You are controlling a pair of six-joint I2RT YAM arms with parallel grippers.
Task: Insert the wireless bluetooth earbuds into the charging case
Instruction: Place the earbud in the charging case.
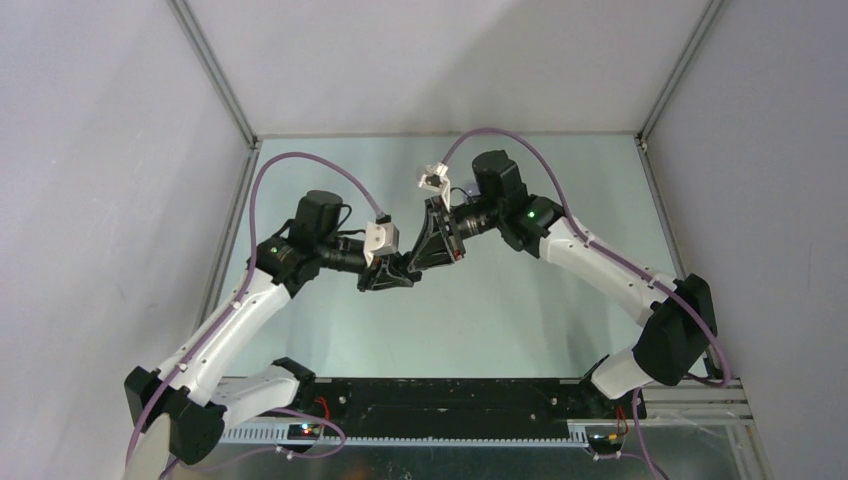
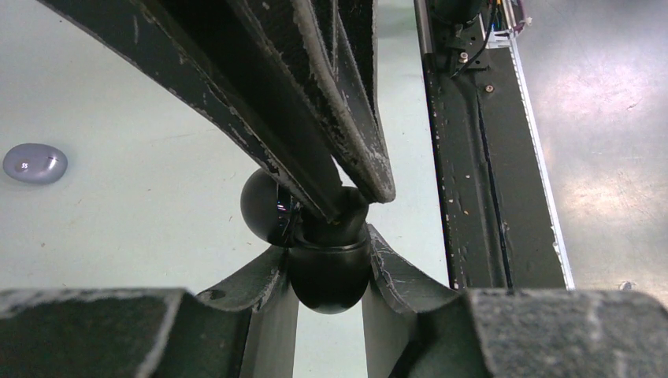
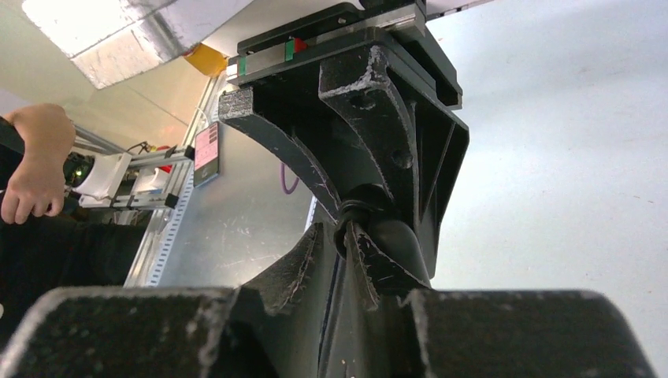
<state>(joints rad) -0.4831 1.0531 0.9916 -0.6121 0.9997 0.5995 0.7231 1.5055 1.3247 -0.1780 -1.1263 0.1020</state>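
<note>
Over the middle of the desk (image 1: 560, 330) the two arms meet tip to tip, and the step in hand looks like seating a bud in the charging case while it is gripped between them. The left end effector (image 1: 398, 276) is clamped around a black rounded body, which I take to be the charging case (image 2: 329, 276). The right end effector (image 1: 422, 258) is drawn narrow, its tips pressed against the top of that body; whether a bud sits between them I cannot tell. To do this well, the left grip should be firm and level so the case does not roll between the pads. The right should push gently, straight along the socket, and open only once the bud sits flush, since a skewed push could pop the small part out.

From above, only the meeting black fingers show; case and buds are hidden. The right wrist view adds a person's hand (image 3: 31, 165) beyond the desk edge. The left wrist view shows the case, a black dome (image 2: 264, 206) just beside it, perhaps its lid, and what looks like a glossy purple earbud (image 2: 35, 163) case lying well apart on the desk.
</note>
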